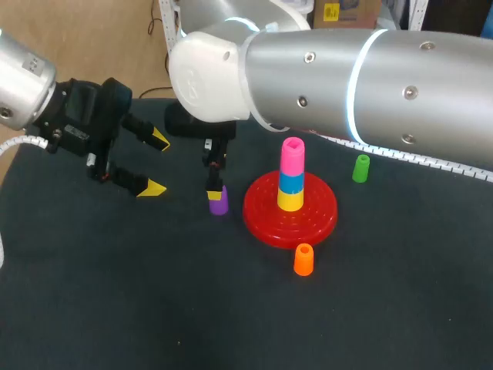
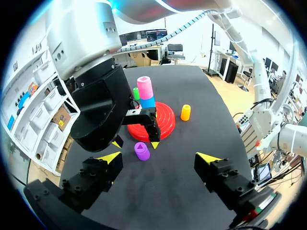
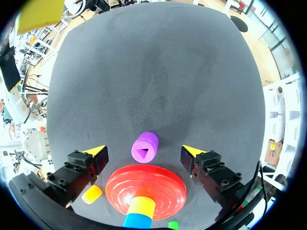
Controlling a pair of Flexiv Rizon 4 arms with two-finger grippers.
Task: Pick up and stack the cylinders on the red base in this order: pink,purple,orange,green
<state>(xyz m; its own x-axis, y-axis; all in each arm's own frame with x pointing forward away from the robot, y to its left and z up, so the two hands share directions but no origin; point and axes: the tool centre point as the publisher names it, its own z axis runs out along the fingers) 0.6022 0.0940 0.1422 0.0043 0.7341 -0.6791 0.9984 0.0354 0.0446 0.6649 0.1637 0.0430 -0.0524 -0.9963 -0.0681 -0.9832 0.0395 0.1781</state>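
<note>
Looking down from the head view, you find the left gripper (image 1: 156, 164) at the left above the table (image 1: 115, 308), its fingers spread wide and holding nothing. The right arm (image 1: 347, 77) comes in from the right and reaches past the middle. The right gripper (image 1: 215, 189) hangs directly over the purple cylinder (image 1: 219, 205), which stands upright on the table just beside the base (image 1: 258, 212). On the base you see a yellow cylinder (image 1: 290, 201), then a blue cylinder (image 1: 290, 183), and the pink cylinder (image 1: 293, 154) on top. The orange cylinder (image 1: 303, 260) stands near the base on the robot's side, and the green cylinder (image 1: 360, 168) stands near it on the right. In the left wrist view the left gripper (image 2: 159, 157) is wide apart and the purple cylinder (image 2: 141, 151) is ahead of it, touching neither finger. The right gripper (image 2: 135, 143) is just above this cylinder with one tip at each side; behind it you see the base (image 2: 168, 120), the pink cylinder (image 2: 145, 87), the orange cylinder (image 2: 185, 112) and the green cylinder (image 2: 136, 93). In the right wrist view the right gripper (image 3: 145, 151) is wide, and the purple cylinder (image 3: 145, 147) is between its fingers with a clear gap at both sides, so it grips nothing. The base (image 3: 160, 184) lies just beside the purple cylinder, and the orange cylinder (image 3: 91, 194) is near one finger.
</note>
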